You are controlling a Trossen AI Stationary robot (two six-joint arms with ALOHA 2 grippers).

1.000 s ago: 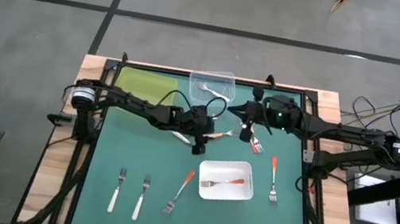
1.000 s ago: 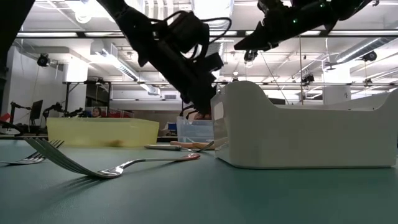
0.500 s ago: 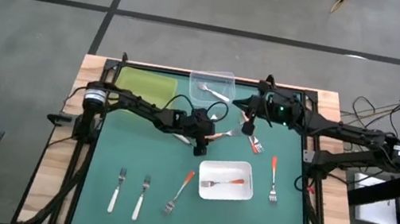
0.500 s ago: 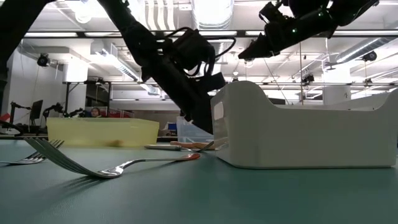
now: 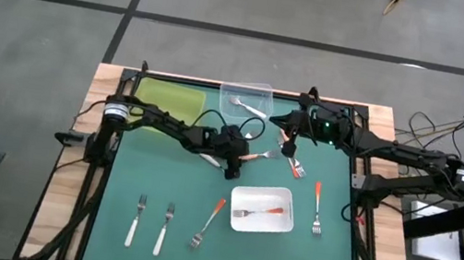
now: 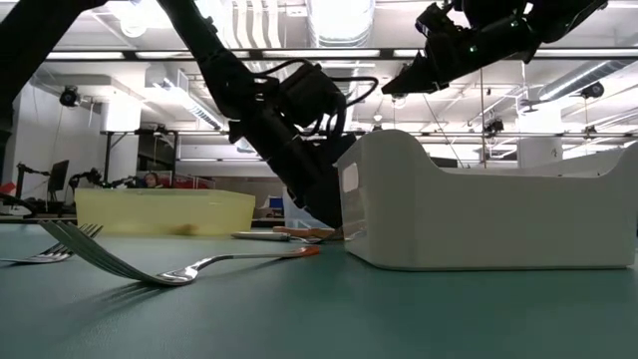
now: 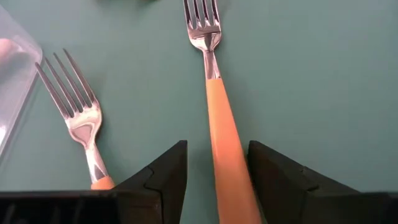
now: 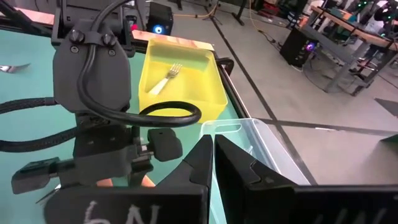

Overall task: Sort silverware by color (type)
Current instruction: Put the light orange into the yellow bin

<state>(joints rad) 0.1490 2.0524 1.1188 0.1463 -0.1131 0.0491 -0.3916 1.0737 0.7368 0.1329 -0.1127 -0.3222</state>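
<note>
Left gripper [image 7: 214, 180] astride tan-handled fork [image 7: 217, 124], jaws apart (ungrasped), mid-table; next: clamp, lift. Right gripper [image 5: 286, 145] clenched, idle.

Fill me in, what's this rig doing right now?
It is sorting forks by handle colour into trays. The left gripper is low at mid-table, its open fingers either side of a light orange fork that lies on the mat, not yet gripped. The right gripper is shut and empty, raised near the clear tray. A red-handled fork already lies in the white tray.

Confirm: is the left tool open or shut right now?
Open: left tool fingers straddle the tan-handled fork, gaps showing.
</note>
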